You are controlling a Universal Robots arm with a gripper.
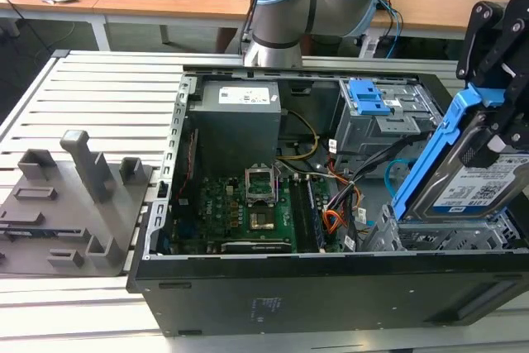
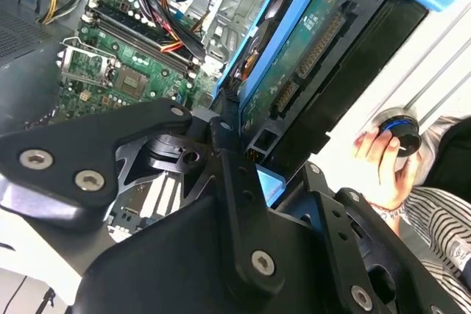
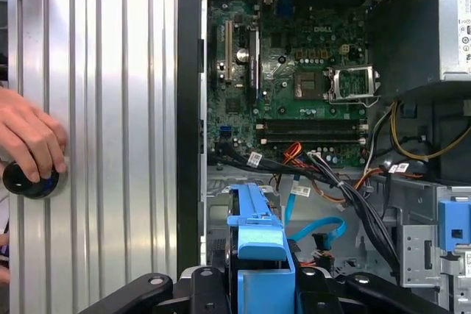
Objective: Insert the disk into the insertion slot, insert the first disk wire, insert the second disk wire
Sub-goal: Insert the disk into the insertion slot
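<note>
The disk [image 1: 464, 186], a silver drive with a white-and-blue label in a bright blue carrier, hangs steeply tilted at the exterior view's right. My black gripper [image 1: 494, 126] is shut on its upper end. Its lower end dips into the insertion slot [image 1: 442, 239], a low grey perforated bay in the case's near right corner. The second wrist view shows the disk's green circuit-board underside [image 2: 309, 49] beyond my gripper [image 2: 246, 148]. In the first wrist view the blue carrier [image 3: 257, 233] stands between the gripper's black links [image 3: 261, 288]. A loose blue cable [image 1: 392, 173] [image 3: 318, 229] lies beside the bay.
The open computer case [image 1: 165, 204] holds a motherboard [image 1: 248, 212] and orange and black wires [image 1: 332, 219]. A taller grey cage with blue latch tabs [image 1: 376, 109] stands behind the bay. A person's hand [image 3: 29, 137] rests on a black knob on the slatted table. Grey fixtures [image 1: 74, 196] lie at the exterior view's left.
</note>
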